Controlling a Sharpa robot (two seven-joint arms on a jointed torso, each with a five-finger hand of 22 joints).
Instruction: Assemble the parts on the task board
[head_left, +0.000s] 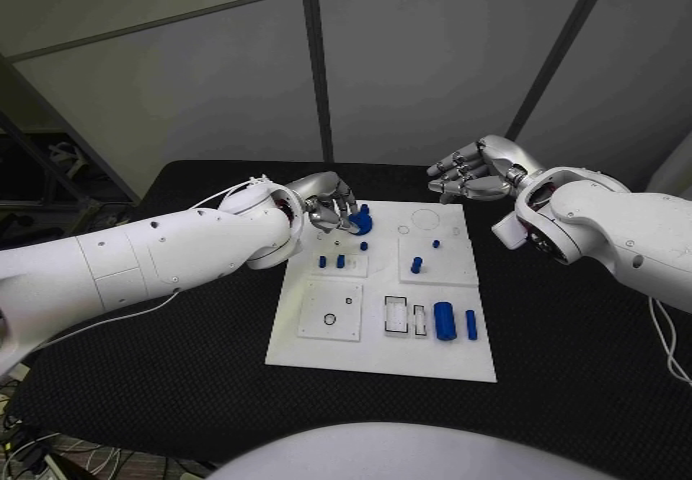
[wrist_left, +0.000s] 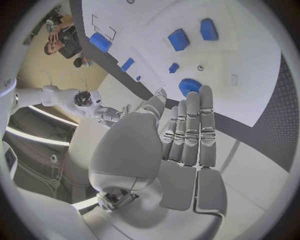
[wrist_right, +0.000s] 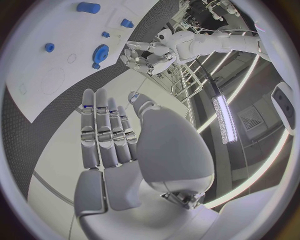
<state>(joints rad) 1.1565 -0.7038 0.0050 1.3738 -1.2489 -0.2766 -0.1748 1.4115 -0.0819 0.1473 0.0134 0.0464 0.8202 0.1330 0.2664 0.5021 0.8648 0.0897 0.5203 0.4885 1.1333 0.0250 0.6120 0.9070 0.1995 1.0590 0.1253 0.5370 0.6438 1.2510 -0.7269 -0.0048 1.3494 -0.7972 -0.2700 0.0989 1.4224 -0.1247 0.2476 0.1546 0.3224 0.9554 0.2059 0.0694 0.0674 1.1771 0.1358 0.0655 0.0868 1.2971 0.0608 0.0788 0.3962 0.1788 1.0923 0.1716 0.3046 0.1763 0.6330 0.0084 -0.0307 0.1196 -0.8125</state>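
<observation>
Nearest the camera on the white board (head_left: 325, 350), the blue cylinder (head_left: 444, 321) and a thin blue bar (head_left: 470, 322) lie flat beside the slot outlines, likely parked there until wanted. Further up the board, small blue pegs (head_left: 340, 261) stand upright in their holes. At the board's far left corner sits the blue gear (head_left: 361, 220), and the left hand (head_left: 329, 206) hovers just beside it, fingers straight and holding nothing, probably lining up a grasp. Past the board's far right corner, the right hand (head_left: 476, 170) waits over the black table (head_left: 577, 340), fingers extended, nothing held, clear of the work.
</observation>
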